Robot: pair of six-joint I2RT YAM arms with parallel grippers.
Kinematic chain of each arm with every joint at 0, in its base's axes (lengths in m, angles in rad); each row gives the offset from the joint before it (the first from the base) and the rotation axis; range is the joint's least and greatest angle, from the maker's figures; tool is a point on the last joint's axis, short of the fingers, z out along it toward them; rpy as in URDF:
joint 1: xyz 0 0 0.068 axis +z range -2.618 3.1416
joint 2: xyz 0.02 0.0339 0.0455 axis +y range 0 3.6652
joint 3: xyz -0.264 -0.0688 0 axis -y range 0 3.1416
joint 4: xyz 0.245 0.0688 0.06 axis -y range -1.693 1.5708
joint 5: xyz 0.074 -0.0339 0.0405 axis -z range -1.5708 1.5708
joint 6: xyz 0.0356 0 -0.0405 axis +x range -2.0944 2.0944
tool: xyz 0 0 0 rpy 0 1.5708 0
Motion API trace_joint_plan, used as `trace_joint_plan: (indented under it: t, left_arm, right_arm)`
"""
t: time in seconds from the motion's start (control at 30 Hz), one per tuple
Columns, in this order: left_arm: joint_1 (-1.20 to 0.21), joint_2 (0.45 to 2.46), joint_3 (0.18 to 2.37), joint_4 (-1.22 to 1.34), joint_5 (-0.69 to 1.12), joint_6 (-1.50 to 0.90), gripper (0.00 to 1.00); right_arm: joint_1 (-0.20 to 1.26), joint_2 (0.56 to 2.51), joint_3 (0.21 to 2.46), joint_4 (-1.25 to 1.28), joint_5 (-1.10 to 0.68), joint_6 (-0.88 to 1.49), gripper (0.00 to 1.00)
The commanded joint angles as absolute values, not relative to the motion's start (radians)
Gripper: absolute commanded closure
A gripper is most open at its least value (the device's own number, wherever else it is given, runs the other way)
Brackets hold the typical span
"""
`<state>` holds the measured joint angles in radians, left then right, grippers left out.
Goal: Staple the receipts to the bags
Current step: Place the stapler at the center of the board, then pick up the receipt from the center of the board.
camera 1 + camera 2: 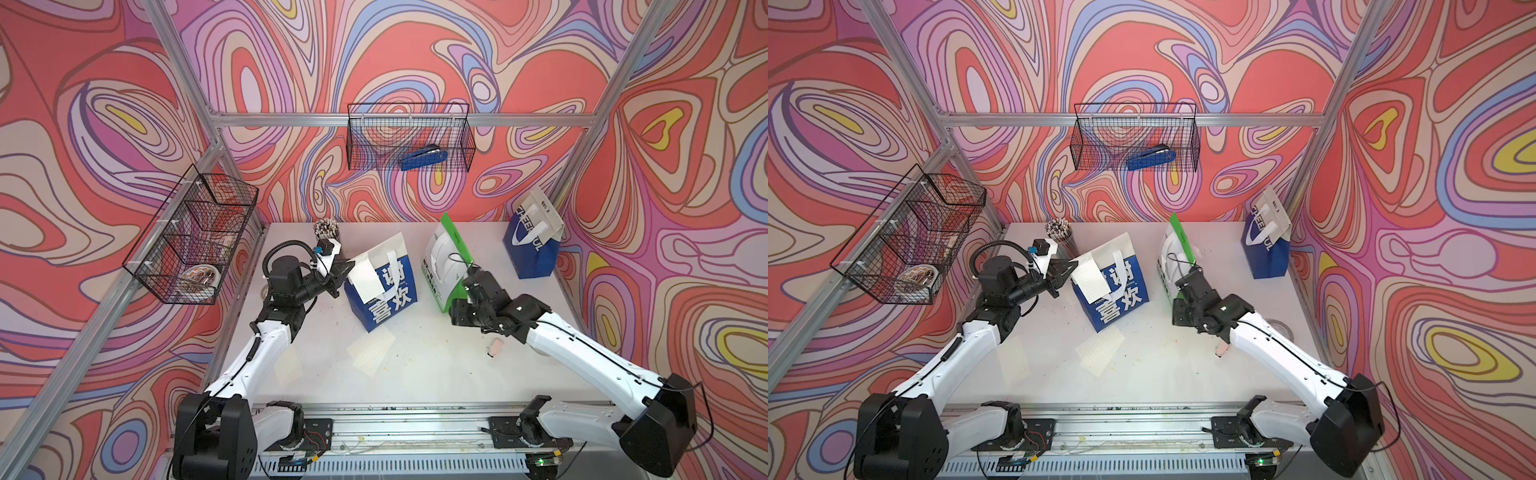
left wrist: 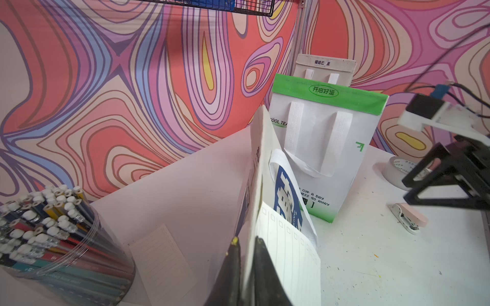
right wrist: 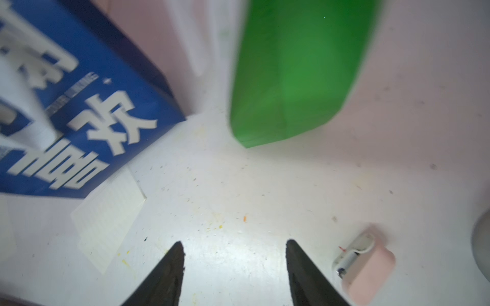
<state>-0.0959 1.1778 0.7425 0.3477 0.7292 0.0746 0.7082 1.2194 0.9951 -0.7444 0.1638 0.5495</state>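
The blue-white bag (image 1: 386, 299) with big Chinese characters stands mid-table. A white receipt (image 1: 365, 278) lies against its upper face. My left gripper (image 2: 246, 242) is shut on the bag's rim with the receipt (image 2: 286, 251) pinched against it. The green-white bag (image 1: 446, 266) leans to the right of it, and the "CHEERFUL" bag (image 1: 532, 245) stands at the back right. My right gripper (image 3: 234, 243) hangs open and empty over bare table in front of the green bag (image 3: 291, 74). A small pink stapler (image 3: 366, 267) lies on the table beside it. Two loose receipts (image 1: 372, 349) (image 1: 289, 365) lie flat.
A clear cup of pencils (image 1: 326, 228) stands at the back left behind my left gripper. A tape roll (image 2: 397, 169) lies near the right arm. A wire basket (image 1: 409, 137) on the back wall holds a blue stapler (image 1: 424, 158). Another wire basket (image 1: 191, 241) hangs on the left wall.
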Motion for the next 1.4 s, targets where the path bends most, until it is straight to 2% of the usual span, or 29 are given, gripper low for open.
trace_joint_plan:
  t: [0.0, 0.07, 0.1, 0.13, 0.17, 0.3, 0.5, 0.53, 0.6, 0.63, 1.03, 1.2, 1.37]
  left_arm:
    - [-0.087, 1.147, 0.738, 0.391, 0.697, 0.079, 0.83]
    - [-0.087, 1.149, 0.741, 0.39, 0.697, 0.095, 0.96]
    - [-0.087, 1.152, 0.744, 0.394, 0.694, 0.1, 0.99]
    - [-0.087, 1.158, 0.745, 0.408, 0.69, 0.106, 1.0]
    - [-0.086, 1.167, 0.747, 0.431, 0.677, 0.11, 1.0]
    - [-0.084, 1.205, 0.769, 0.497, 0.645, 0.125, 1.0]
    - [-0.077, 1.278, 0.771, 0.564, 0.626, 0.121, 1.0]
    - [-0.075, 1.28, 0.766, 0.574, 0.627, 0.117, 0.97]
    - [-0.075, 1.273, 0.757, 0.58, 0.625, 0.113, 0.83]
    - [-0.075, 1.265, 0.751, 0.581, 0.617, 0.111, 0.8]
    - [-0.075, 1.171, 0.697, 0.573, 0.579, 0.081, 0.55]
    - [-0.075, 1.165, 0.701, 0.564, 0.592, 0.069, 0.54]
    - [-0.075, 1.16, 0.703, 0.549, 0.591, 0.064, 0.54]
  right_arm:
    - [0.893, 1.288, 0.987, -0.633, 0.224, 0.448, 0.35]
    - [0.994, 1.364, 0.997, -0.535, 0.199, 0.377, 0.28]
    - [1.007, 1.408, 1.01, -0.496, 0.162, 0.356, 0.21]
    - [1.017, 1.457, 1.022, -0.454, 0.132, 0.341, 0.08]
    - [1.037, 1.503, 1.032, -0.405, 0.117, 0.311, 0.02]
    - [1.085, 1.654, 1.11, -0.306, 0.106, 0.193, 0.02]
    - [1.087, 1.86, 1.267, -0.352, 0.118, 0.166, 0.02]
    - [1.087, 1.885, 1.287, -0.373, 0.129, 0.174, 0.02]
    - [1.087, 1.922, 1.313, -0.403, 0.14, 0.183, 0.02]
    - [1.085, 1.94, 1.325, -0.413, 0.14, 0.183, 0.02]
    - [1.08, 2.113, 1.414, -0.539, 0.115, 0.165, 0.02]
    - [1.064, 2.13, 1.409, -0.565, 0.082, 0.163, 0.09]
    - [1.015, 2.106, 1.343, -0.566, -0.015, 0.188, 0.21]
